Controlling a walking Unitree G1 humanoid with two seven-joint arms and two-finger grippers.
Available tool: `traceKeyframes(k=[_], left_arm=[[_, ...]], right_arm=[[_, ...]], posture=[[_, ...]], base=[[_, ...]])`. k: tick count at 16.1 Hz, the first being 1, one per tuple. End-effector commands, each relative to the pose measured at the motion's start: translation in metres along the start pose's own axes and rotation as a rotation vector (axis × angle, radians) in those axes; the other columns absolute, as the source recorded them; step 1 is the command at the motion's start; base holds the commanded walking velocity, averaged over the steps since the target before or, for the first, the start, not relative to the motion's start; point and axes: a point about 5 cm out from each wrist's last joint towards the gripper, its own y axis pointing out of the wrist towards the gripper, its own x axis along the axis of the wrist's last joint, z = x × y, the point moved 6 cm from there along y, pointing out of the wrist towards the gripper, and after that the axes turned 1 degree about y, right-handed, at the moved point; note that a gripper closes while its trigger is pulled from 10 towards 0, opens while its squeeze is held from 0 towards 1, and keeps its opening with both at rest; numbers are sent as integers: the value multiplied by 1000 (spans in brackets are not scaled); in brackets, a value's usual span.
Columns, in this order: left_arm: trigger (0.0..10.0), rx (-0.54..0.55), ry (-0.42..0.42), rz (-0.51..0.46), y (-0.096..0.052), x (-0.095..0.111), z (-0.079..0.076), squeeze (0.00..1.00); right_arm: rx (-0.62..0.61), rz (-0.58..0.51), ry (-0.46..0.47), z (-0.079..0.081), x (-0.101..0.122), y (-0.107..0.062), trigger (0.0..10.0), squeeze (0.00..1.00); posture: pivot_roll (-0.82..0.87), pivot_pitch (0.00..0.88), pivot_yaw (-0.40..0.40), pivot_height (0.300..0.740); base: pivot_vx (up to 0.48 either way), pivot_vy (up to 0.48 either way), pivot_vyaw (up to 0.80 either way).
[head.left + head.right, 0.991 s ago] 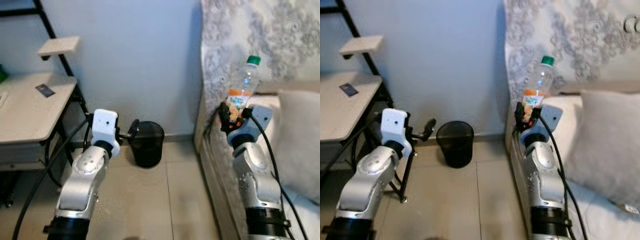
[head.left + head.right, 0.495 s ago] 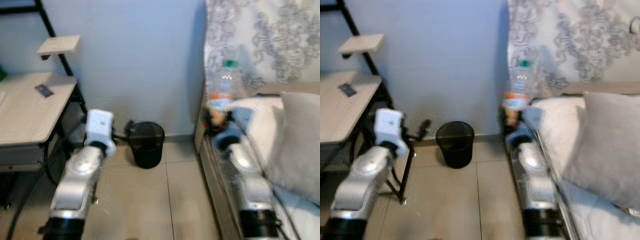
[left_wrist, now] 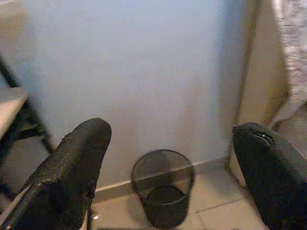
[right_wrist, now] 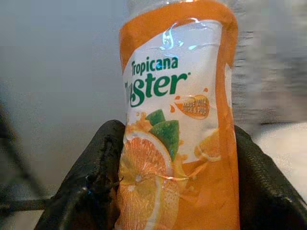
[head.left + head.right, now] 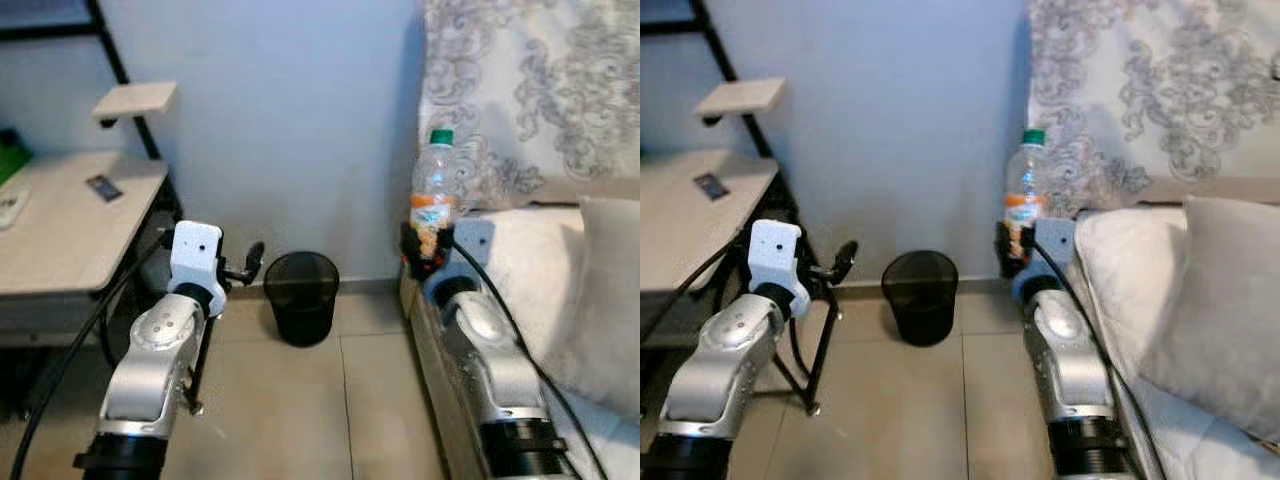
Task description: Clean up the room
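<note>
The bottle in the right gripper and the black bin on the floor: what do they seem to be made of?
The bottle looks like clear thin plastic with a glossy orange printed label and a green cap; the right gripper holds it upright. The bin seems to be black wire mesh, probably metal, with a matte finish: the wall and floor show faintly through its side.

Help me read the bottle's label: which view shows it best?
The right wrist view: the bottle sits close between the right gripper fingers, "Tropicana Twister" legible. Both eye views show it whole, upright, green-capped, but small. The left wrist view faces the bin.
</note>
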Motion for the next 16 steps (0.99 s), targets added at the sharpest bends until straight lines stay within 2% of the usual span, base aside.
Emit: traceKeyframes(k=[1, 2, 3, 5, 6, 8, 10, 13, 15, 16], left_arm=[[10000, -4, 17, -10, 1, 3, 0, 0], [10000, -3, 18, -11, 1, 4, 1, 0], [10000, -3, 21, -12, 1, 4, 1, 0], [10000, -4, 22, -14, 2, 5, 1, 0], [10000, -5, 23, -14, 2, 5, 1, 0], [10000, -8, 24, -16, 3, 5, 0, 0], [10000, -8, 25, -18, 3, 6, 1, 0], [10000, -8, 24, -19, 3, 5, 1, 0], [10000, -8, 23, -17, 4, 5, 1, 0], [10000, -8, 23, -17, 5, 5, 1, 0]], right_arm=[[-52, -36, -24, -9, 8, 1, 10000, 0], [12, -23, 55, 0, 6, 0, 10000, 0], [16, -22, 50, 1, 6, 0, 10000, 0], [-16, -21, -14, -4, 4, 0, 10000, 0], [-9, -18, -3, -2, 2, 0, 10000, 0], [-58, -75, -83, -4, 9, 0, 10000, 0], [-90, -81, -100, -8, 11, 2, 10000, 0], [-33, -75, -22, -2, 11, 2, 10000, 0], [-36, -65, 35, -4, 11, 4, 10000, 0], [-44, -57, 20, -5, 10, 5, 10000, 0]], posture=[[67, 0, 62, 740], [66, 0, 63, 740], [64, 0, 65, 740], [62, 0, 67, 740], [61, 0, 68, 740], [60, 0, 69, 740], [60, 0, 69, 740], [61, 0, 67, 740], [61, 0, 64, 740], [61, 0, 64, 740]], base=[[330, 0, 0], [334, 0, 0], [330, 0, 0], [334, 0, 0], [334, 0, 0], [330, 0, 0], [332, 0, 0], [333, 0, 0], [334, 0, 0], [337, 0, 0]])
